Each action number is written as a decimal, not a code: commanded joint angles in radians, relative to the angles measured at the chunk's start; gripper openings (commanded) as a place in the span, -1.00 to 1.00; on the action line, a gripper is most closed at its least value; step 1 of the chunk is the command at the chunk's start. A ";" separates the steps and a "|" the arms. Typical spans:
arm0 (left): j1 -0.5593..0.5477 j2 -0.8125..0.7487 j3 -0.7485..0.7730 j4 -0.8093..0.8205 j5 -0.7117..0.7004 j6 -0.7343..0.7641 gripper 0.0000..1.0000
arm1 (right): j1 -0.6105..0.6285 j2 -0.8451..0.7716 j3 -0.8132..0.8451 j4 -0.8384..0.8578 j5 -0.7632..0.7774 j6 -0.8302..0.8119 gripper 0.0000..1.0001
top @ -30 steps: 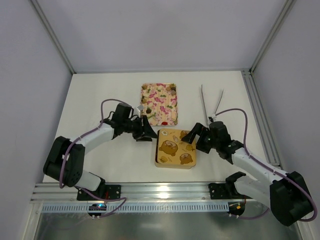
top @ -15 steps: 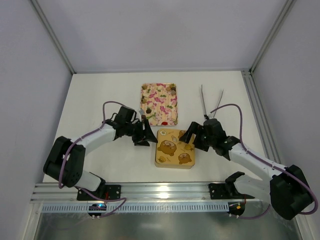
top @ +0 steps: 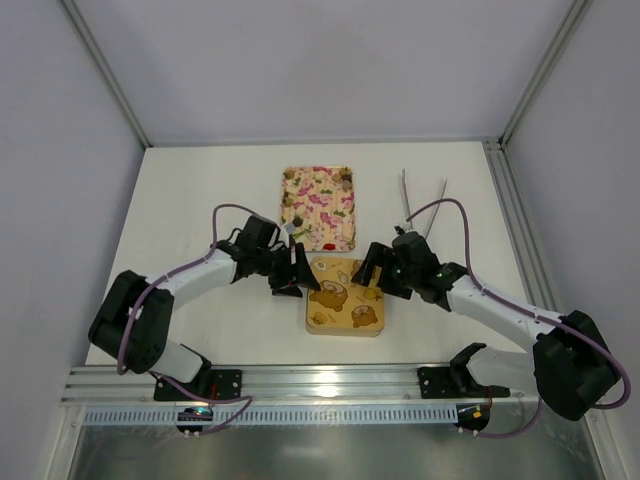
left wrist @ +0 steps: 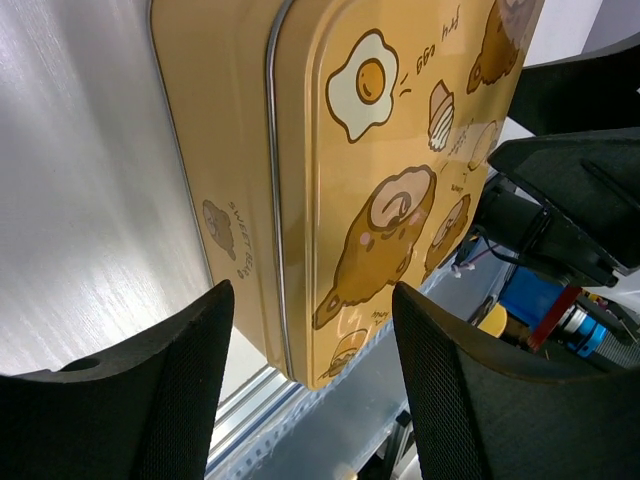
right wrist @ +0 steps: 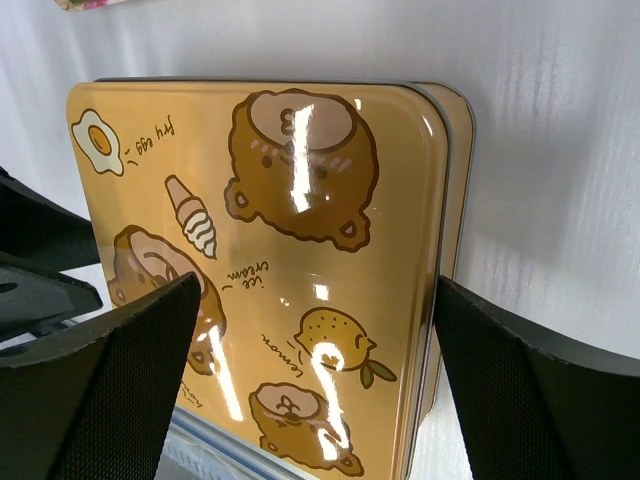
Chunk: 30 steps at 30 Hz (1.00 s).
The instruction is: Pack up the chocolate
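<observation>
The white table (top: 200, 200) carries three things. A pink-and-cream floral tray (top: 322, 205) lies flat about midway between the left and right edges, nearer the far edge. A gold-brown square tin (top: 345, 310) with its cartoon-bear lid on sits just beside the tray, on the side toward the near edge. Metal tongs (top: 407, 200) lie toward the right edge, well apart from the tray, their legs spreading toward the far edge.

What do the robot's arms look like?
Both arms, the left arm and right arm, have white tube-like links with chunky black joints. A thin purple cable loops along each one. The left gripper and right gripper are black, with broad fingers that have a fine dotted texture.
</observation>
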State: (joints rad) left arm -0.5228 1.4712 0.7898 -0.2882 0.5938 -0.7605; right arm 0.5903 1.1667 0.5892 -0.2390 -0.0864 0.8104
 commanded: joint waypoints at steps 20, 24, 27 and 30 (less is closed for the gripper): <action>-0.072 0.023 0.019 0.038 -0.049 -0.089 0.20 | 0.128 0.149 0.198 -0.091 0.128 -0.094 0.93; -0.083 0.028 0.005 0.038 -0.071 -0.111 0.15 | 0.146 0.180 0.218 -0.109 0.137 -0.106 0.94; -0.085 0.031 -0.010 0.040 -0.083 -0.118 0.10 | 0.160 0.189 0.222 -0.117 0.149 -0.109 0.94; -0.085 0.029 -0.021 0.040 -0.091 -0.120 0.07 | 0.174 0.192 0.230 -0.128 0.165 -0.116 0.94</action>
State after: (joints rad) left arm -0.5957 1.4956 0.7776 -0.2893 0.5037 -0.8589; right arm 0.7345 1.3506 0.7723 -0.3889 0.0738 0.7071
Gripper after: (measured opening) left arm 0.539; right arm 0.971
